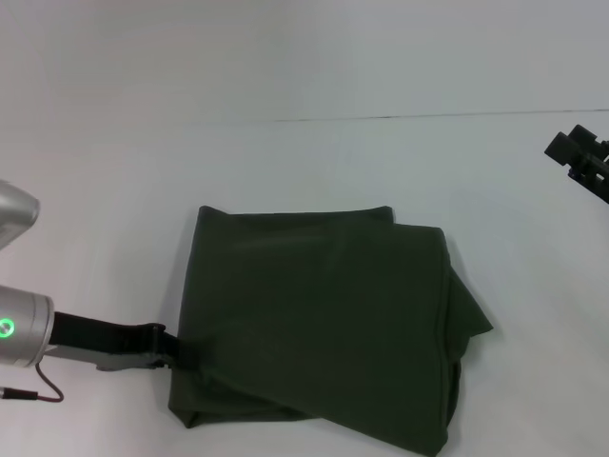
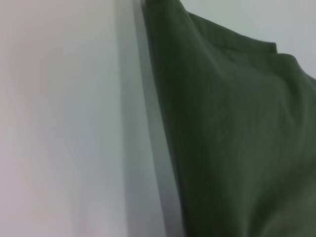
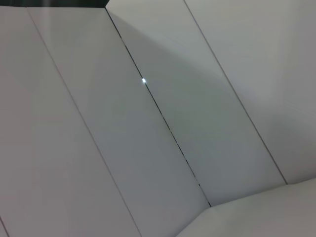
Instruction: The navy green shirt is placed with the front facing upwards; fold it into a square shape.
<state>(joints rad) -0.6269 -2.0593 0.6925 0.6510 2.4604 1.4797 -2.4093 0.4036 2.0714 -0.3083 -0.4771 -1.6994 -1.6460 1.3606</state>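
- At the middle of the white counter point(image 1: 95, 190) lies the dark olive-green cotton shirt point(image 1: 314, 324), folded into a rough, skewed rectangle, plain side up.
- My left gripper point(image 1: 176, 349) sits at its left edge; whether its jaws are clamped on cloth I cannot tell.
- My right gripper point(image 1: 580, 157) is parked far right, jaws' state unclear.
- I judge the fabric light, limp, prone to sliding; best pinched through all layers at corners.
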